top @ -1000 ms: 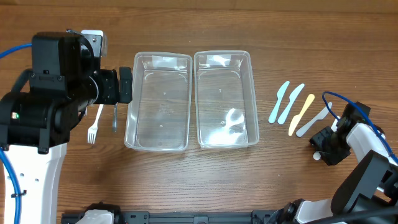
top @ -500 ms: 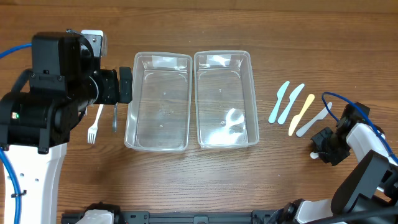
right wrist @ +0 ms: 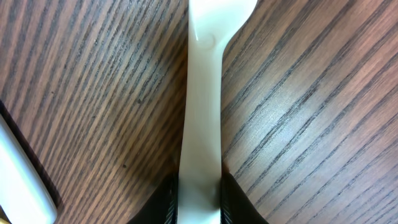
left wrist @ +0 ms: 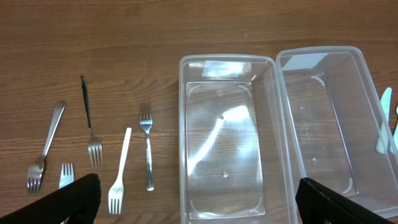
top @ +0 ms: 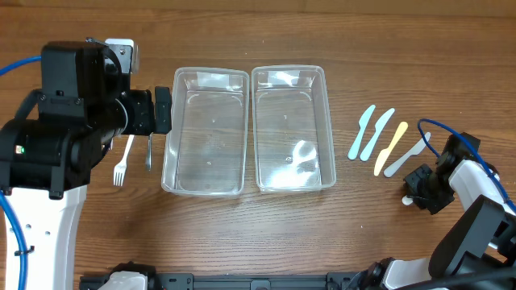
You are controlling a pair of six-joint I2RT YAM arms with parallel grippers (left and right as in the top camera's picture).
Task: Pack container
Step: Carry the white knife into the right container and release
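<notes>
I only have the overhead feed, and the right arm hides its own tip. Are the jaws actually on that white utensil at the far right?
Observer: Yes. In the right wrist view, the right gripper has its jaws pressed against both sides of the white utensil at its handle.
Operator: Good. On the left I count two forks beside the containers.
Observer: The left wrist view shows five. A metal fork, a black-handled fork and a second white fork lie where the arm blocks your view.
Operator: Are the left jaws holding anything?
Observer: No. The left gripper is wide open with nothing between its jaws.
</notes>
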